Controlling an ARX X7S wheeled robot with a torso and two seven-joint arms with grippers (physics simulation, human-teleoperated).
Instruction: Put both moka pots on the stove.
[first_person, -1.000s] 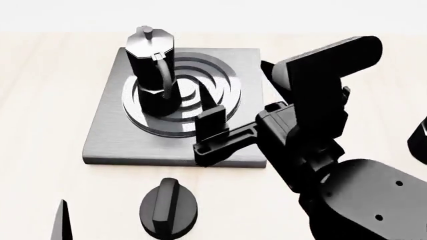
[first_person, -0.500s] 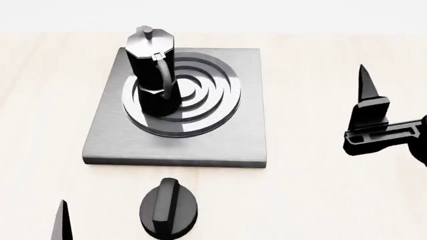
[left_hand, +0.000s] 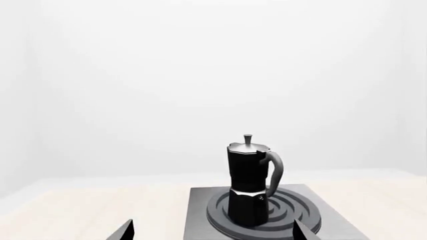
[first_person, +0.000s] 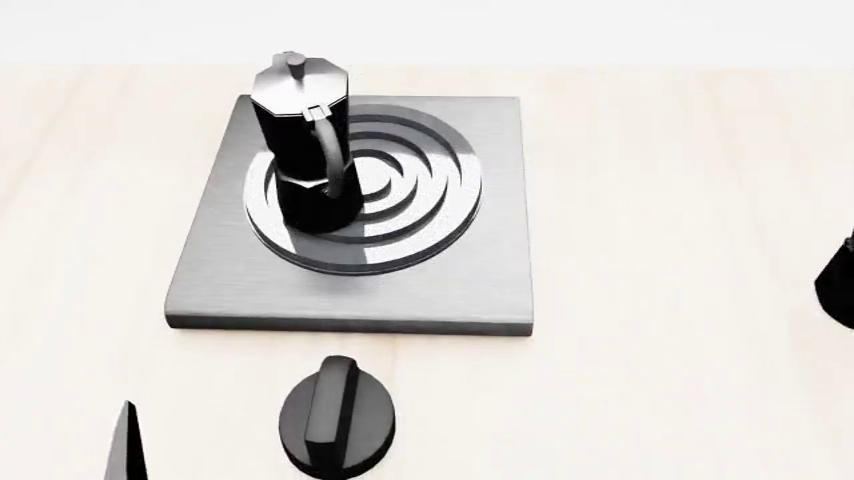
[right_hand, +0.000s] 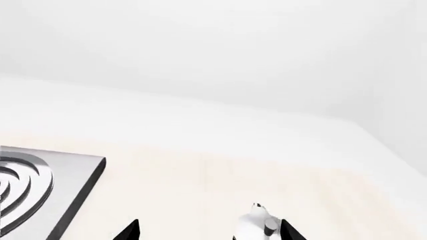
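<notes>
One moka pot (first_person: 304, 140) stands upright on the left part of the round burner of the stove (first_person: 454, 280). The left wrist view shows that same moka pot (left_hand: 248, 180) on the stove (left_hand: 200, 215). My left gripper (left_hand: 213, 233) is open, short of the stove; one of its fingertips (first_person: 124, 445) shows at the head view's bottom left. The second moka pot (first_person: 839, 285) stands on the table at the right edge, mostly cut off. Its silvery lid (right_hand: 256, 223) shows between the open fingers of my right gripper (right_hand: 210, 231), which is out of the head view.
A low round black knob (first_person: 336, 415) sits on the light wooden table (first_person: 667, 200) just in front of the stove. A corner of the stove (right_hand: 47, 185) shows in the right wrist view.
My right arm has drawn away from the stove to the right and left the head view. The pot on the burner and the left gripper have not moved.
</notes>
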